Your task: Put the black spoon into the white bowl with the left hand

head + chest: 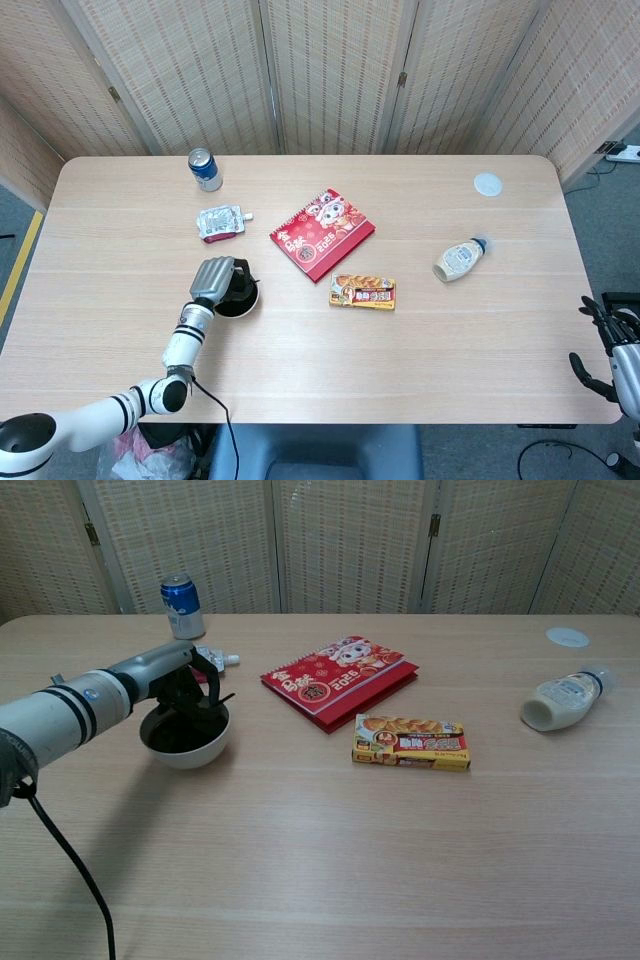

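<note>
A pale wooden table (300,330) carries everything. Near its far left corner stands a blue can (205,169), upright. Just in front of that lies a small spouted pouch (221,222), and nearer the left front sits the white bowl (185,740). A red booklet (322,233) lies mid-table with a yellow snack box (363,292) close beside it. Toward the right edge a cream bottle (458,260) lies on its side, and a white disc (487,183) rests by the far right corner.

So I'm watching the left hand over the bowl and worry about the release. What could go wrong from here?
The left hand sits right over the bowl, with the dark spoon in its fingers. Pulling away could nudge or tip the bowl. The spoon end pokes out past the rim, so it might lever out on release. The pouch lies close behind and could be bumped.
</note>
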You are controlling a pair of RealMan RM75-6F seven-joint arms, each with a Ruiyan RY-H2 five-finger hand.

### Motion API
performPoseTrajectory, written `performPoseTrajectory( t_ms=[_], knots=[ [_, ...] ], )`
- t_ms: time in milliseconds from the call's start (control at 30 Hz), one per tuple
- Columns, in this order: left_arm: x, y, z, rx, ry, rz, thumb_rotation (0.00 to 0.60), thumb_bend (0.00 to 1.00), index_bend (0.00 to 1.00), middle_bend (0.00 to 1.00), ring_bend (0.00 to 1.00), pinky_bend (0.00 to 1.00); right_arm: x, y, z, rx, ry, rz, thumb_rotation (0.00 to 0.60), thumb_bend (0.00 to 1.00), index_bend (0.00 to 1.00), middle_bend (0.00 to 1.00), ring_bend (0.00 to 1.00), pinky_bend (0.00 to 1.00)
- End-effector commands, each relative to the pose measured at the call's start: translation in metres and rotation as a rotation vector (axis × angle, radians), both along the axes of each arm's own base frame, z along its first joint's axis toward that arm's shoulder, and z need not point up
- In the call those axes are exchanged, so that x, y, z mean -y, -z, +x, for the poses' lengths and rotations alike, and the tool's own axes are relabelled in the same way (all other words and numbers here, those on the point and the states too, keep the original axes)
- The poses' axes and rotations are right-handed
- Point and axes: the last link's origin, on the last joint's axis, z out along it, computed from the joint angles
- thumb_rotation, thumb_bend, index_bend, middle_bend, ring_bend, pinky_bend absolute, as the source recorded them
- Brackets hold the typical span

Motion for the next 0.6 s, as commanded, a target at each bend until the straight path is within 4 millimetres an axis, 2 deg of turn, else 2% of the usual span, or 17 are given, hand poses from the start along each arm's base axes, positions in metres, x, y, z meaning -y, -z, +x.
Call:
performPoseTrajectory(
  t_ms=[33,333,400,533,600],
  knots=[
    [0.002,-0.005,-0.006,0.001,-0.006,0.008,0.600,0.42,0.67,0.98,0.97,0.79,0.002,0.001,0.001,0.000,-0.004,0.004,0.600,0.29,0.07,0.24,0.33,0.22],
    [0.017,-0.009,-0.013,-0.012,0.026,-0.007,0.600,0.42,0.65,0.97,0.96,0.79,0.005,0.005,0.004,0.000,-0.020,0.016,0.600,0.29,0.07,0.24,0.33,0.22],
    [0.019,-0.010,-0.015,-0.014,0.021,-0.024,0.600,0.42,0.56,0.96,0.96,0.78,0.005,0.004,0.004,0.000,-0.020,0.013,0.600,0.29,0.07,0.24,0.33,0.22],
    [0.020,-0.015,-0.015,-0.021,0.016,-0.040,0.600,0.35,0.22,0.93,0.94,0.75,0.004,0.002,0.005,-0.001,-0.019,0.007,0.600,0.29,0.07,0.24,0.33,0.22],
    [0.021,-0.019,-0.014,-0.009,0.014,-0.028,0.600,0.31,0.13,0.92,0.93,0.75,0.004,0.001,0.005,-0.002,-0.019,0.005,0.600,0.29,0.07,0.24,0.33,0.22]
  ],
)
